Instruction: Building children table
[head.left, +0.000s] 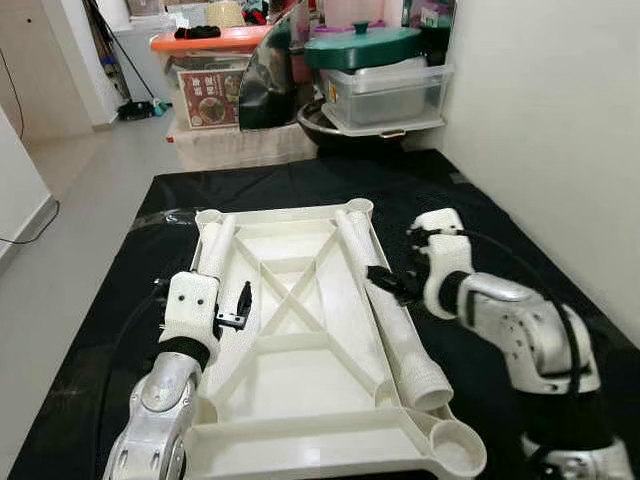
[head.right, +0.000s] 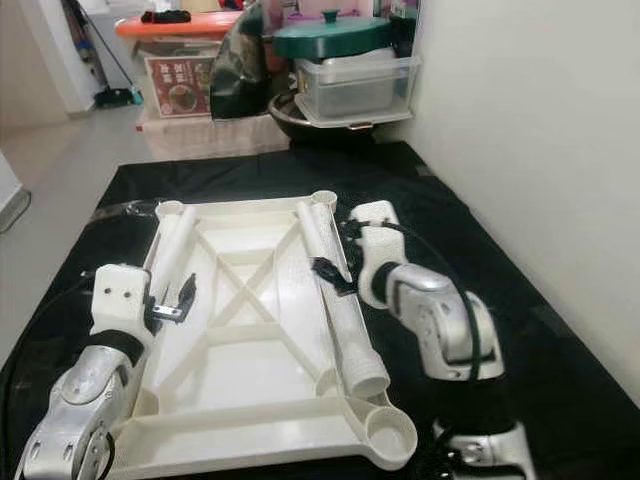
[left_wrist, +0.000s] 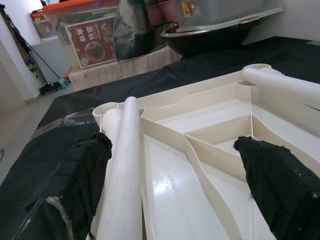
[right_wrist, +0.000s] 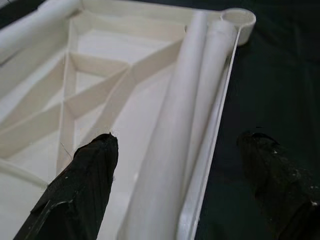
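A white plastic tabletop (head.left: 300, 370) lies upside down on a black mat (head.left: 500, 230), its ribs and round corner sockets (head.left: 458, 448) facing up. Two white leg tubes rest along its left edge. Longer white leg tubing (head.left: 400, 335) runs along the right edge; in the right wrist view it reads as two tubes (right_wrist: 175, 140) side by side. My left gripper (left_wrist: 172, 145) is open low over the tabletop, its fingers (left_wrist: 80, 185) straddling the left legs (left_wrist: 125, 165). My right gripper (head.left: 390, 283) is open too, its fingers (right_wrist: 90, 170) either side of the right tubing.
The mat ends at bare floor (head.left: 70, 250) on the left and a white wall (head.left: 560, 120) on the right. Behind it stand storage boxes (head.left: 210, 95), a clear bin (head.left: 385, 95) with a green lidded pot (head.left: 360, 45), and a dark wok (left_wrist: 210, 35).
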